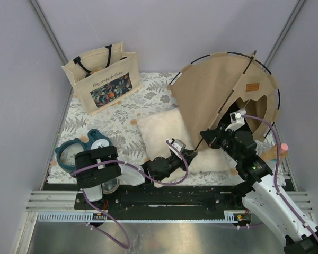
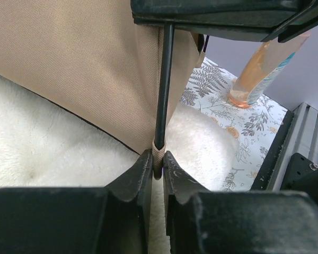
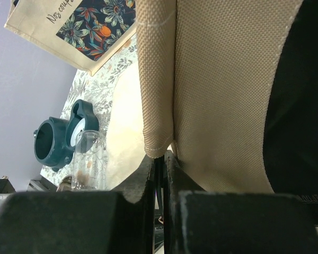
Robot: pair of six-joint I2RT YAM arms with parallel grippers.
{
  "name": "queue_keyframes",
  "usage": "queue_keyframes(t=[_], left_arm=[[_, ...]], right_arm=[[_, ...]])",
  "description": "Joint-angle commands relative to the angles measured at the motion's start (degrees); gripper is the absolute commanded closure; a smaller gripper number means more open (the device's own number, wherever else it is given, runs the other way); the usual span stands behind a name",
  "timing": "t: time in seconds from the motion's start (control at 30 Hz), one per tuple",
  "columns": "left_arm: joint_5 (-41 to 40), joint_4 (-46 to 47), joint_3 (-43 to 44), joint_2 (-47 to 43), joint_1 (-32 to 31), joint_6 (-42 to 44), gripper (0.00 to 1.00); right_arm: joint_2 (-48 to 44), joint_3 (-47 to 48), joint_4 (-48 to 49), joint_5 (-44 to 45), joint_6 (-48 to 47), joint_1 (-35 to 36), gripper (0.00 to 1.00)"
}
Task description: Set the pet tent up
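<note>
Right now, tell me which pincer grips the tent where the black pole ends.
The left pincer: it clamps the tent at the pole tip. The right pincer holds the pole further up.

Pet tent [image 3: 222, 90]: tan cloth, coarse plain weave, matt; hem folded and stitched with pale thread.
Tent pole [image 2: 164, 90]: thin black rod, smooth, faint sheen.
Pillow [image 2: 53, 137]: cream plush, short fluffy nap, soft and matt.
Tote bag [image 1: 103, 79]: beige canvas, matt, dark floral panel printed flat on the front.
Table cover [image 1: 122, 119]: matt, grey fern print.
Teal container [image 3: 53, 140]: moulded plastic, smooth, slight gloss.
Cup [image 3: 87, 159]: clear and glossy; glass or plastic, cannot tell.
Bottle [image 2: 259, 69]: translucent orange plastic, shiny.
Left gripper [image 2: 158, 165]: matt black plastic, finely grained.
Rail [image 1: 53, 198]: ribbed bare metal, dull silver.
</note>
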Motion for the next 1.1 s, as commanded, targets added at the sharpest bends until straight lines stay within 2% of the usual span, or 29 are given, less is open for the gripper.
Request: queue_keyframes(t=[0.0, 0.13, 0.33, 0.47, 0.53, 0.67, 0.87, 1.07], left_arm=[[-0.06, 4.35, 0.54, 0.19, -0.82, -1.83, 0.9], [1.43, 6.63, -0.16, 1.33, -0.91, -1.57, 0.99], [2.93, 6.73, -0.34, 1.95, -0.91, -1.57, 1.0], [2.06, 5.85, -0.6, 1.77, -0.91, -1.48, 0.73], [1.35, 5.59, -0.34, 1.77, -0.82, -1.3, 0.69], [2.05, 1.64, 1.41, 2.39, -0.82, -1.39, 0.7], [1.09, -0.39, 2.91, 2.57, -0.82, -1.3, 0.84], [0.47, 0.75, 3.35, 1.34, -0.91, -0.16, 0.8]], right_arm=[[-0.33, 0.01, -1.74, 3.21, -0.26, -0.45, 1.0], [0.81, 0.71, -1.3, 3.92, -0.96, -0.36, 1.0], [1.6, 2.47, -1.3, 4.62, -1.4, -0.45, 1.0], [1.51, 4.31, -1.56, 4.1, -1.23, -0.45, 1.0], [1.6, 5.45, -2.26, 3.39, -0.88, -0.45, 1.0], [0.02, 7.21, -4.02, 3.04, -0.7, -0.45, 1.0], [-1.74, 8.09, -6.48, 2.51, -0.09, -0.45, 1.0], [-2.09, 7.48, -6.66, 2.68, 0.09, -0.45, 1.0]])
